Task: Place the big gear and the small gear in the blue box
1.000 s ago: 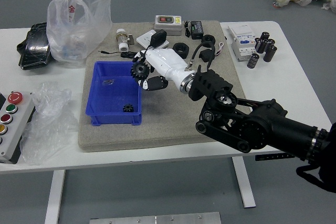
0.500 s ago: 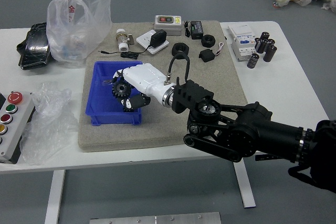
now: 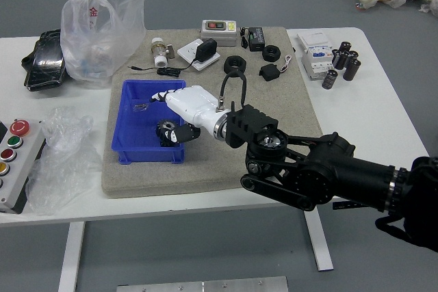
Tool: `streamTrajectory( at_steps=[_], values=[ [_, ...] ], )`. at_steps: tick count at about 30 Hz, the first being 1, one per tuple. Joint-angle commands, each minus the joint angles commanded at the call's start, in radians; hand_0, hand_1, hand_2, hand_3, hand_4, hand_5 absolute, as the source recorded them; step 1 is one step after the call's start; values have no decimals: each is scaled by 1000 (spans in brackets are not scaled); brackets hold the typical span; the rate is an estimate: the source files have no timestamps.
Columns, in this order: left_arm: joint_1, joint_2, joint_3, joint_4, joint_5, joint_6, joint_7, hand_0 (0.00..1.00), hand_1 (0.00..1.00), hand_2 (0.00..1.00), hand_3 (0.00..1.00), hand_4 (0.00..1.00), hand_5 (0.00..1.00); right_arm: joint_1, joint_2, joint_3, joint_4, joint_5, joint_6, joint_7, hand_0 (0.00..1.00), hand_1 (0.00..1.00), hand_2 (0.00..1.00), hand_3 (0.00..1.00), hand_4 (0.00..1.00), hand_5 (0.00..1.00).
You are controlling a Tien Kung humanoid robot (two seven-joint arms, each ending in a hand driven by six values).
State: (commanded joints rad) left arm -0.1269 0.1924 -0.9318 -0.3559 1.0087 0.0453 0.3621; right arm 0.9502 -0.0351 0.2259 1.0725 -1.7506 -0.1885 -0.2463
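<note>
Your right hand (image 3: 193,106) above right side of blue box (image 3: 135,129), thumb and fingers parted wide, gripping nothing. Big gear (image 3: 163,128) inside box, near your thumb. Dark bit at its near edge probably small gear (image 3: 166,143); overlap muddies view. Beyond box, on grey mat (image 3: 226,158): white-capped jar (image 3: 159,50), black cable (image 3: 182,68).

Bright, even, cool light, shadows soft and faint. White surface (image 3: 369,94) near washed out; glints on clear plastic bag (image 3: 102,32). Black arm (image 3: 321,165) dark, small highlights on it. Mostly sharp, finest detail a bit soft.
</note>
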Motion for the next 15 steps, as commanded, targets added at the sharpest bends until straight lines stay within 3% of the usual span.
streamTrajectory(
  at_steps=[8,9,14,15],
  values=[
    [-2,0,1,0,-1,0,-1,702,623,617,808,709,414,-11,-10,32,10,-8,-24,3,421,764,914,980,757,253],
    [-2,0,1,0,-2,0,-2,702,623,616,808,709,415,-15,-14,46,14,-4,-32,6,406,738,852,923,758,277],
    [-3,-2,5,1,-6,0,-4,702,623,616,808,709,415,-62,-68,152,46,54,-74,32,406,738,852,923,758,277],
    [-4,-2,6,1,-8,0,-5,702,624,616,808,708,414,-77,-82,174,56,72,-83,43,398,702,808,867,741,283]
  ],
)
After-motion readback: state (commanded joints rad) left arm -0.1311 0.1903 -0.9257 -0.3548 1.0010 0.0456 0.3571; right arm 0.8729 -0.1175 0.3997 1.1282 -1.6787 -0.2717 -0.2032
